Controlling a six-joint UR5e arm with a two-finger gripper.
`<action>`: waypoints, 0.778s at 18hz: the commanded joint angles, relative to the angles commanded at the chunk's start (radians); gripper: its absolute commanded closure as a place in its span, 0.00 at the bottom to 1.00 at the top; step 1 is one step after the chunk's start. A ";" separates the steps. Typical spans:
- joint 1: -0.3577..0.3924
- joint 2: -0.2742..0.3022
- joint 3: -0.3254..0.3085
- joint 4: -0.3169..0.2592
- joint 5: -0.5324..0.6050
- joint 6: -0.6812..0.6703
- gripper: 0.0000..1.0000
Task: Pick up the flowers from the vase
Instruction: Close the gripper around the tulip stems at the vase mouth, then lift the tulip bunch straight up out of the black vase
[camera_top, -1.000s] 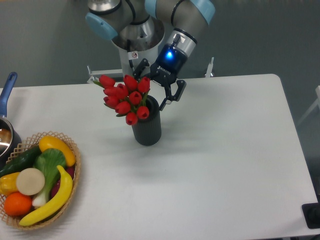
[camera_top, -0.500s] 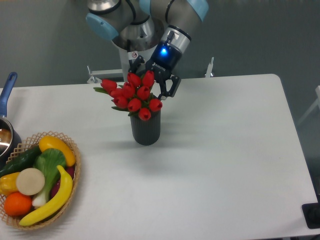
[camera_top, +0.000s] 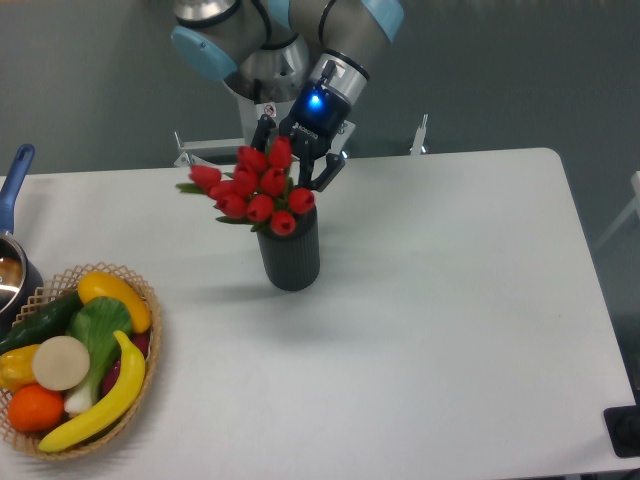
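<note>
A: Nearest?
B: A basket of fruit (camera_top: 70, 355) at the surface's (camera_top: 450, 330) front-left edge; bare surface spreads right.
A: Then?
B: The vase (camera_top: 291, 255), mid-surface, flowers (camera_top: 255, 190) in its mouth, leaning left.
A: And the arm?
B: Angled down from behind; end effector (camera_top: 296, 166) straddles the flowers, whether clenched I cannot tell.

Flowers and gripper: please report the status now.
Gripper at the flowers, behind the buds; grip not confirmed. Flowers in the vase, not yet out. Nothing blocking above.
</note>
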 joint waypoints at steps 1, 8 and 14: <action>0.002 0.005 0.002 0.000 -0.006 0.000 0.99; 0.026 0.061 0.028 -0.006 -0.008 -0.074 0.99; 0.052 0.083 0.075 -0.009 -0.078 -0.195 0.99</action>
